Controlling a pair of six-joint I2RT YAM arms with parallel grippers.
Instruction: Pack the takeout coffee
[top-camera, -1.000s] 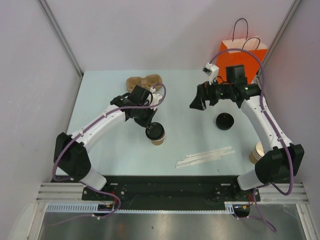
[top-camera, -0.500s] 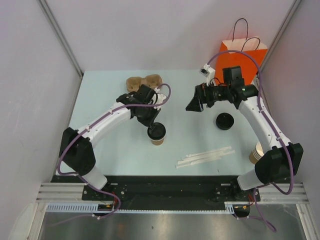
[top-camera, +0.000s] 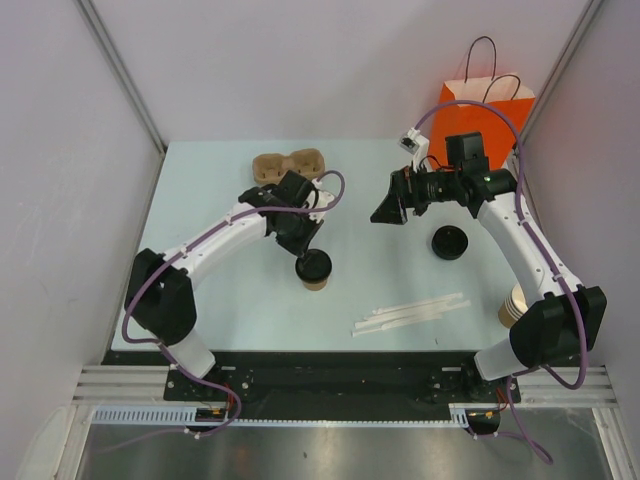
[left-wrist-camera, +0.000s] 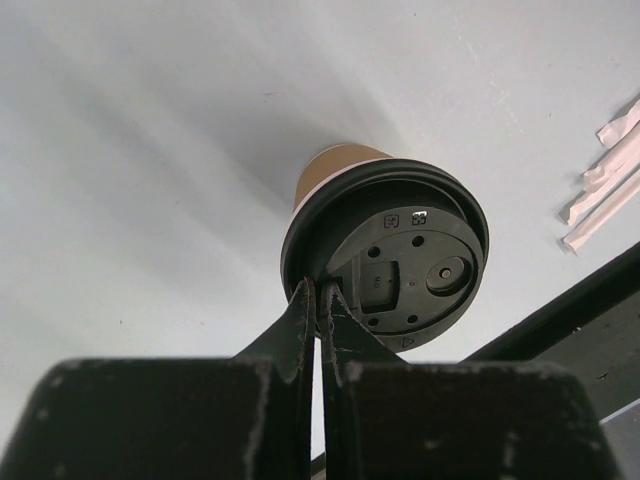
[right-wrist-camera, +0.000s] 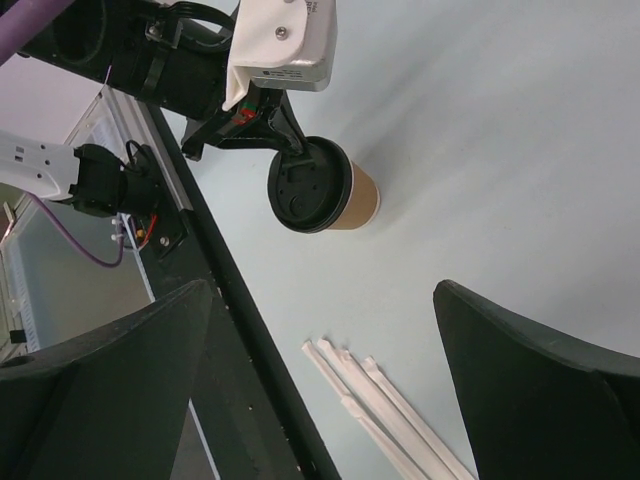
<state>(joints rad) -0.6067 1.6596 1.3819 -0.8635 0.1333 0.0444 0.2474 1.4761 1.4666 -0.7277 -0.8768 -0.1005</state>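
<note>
From above, the left pincer (top-camera: 305, 250) hides part of the coffee (top-camera: 313, 268) at mid-bench (top-camera: 200, 300). Left wrist: its fingers (left-wrist-camera: 295, 330) are closed to a slit at the lid's near rim; any pinch is unclear. Right wrist: the right pincer (right-wrist-camera: 322, 290) gapes empty, with the coffee beyond.

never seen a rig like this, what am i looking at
Two white robot arms are bolted at the near edge of a pale table. The wide picture looks down from above and behind them; the other two come from a camera on each wrist. On the table: the takeout coffee, a brown cup with a black lid; a loose black lid; a stack of paper cups; paper-wrapped straws; a cardboard cup carrier; an orange paper bag at the far right. The left arm's fingers are closed together, tips at the coffee lid's rim; whether they pinch it is unclear. The right arm's fingers are wide open, holding nothing.
</note>
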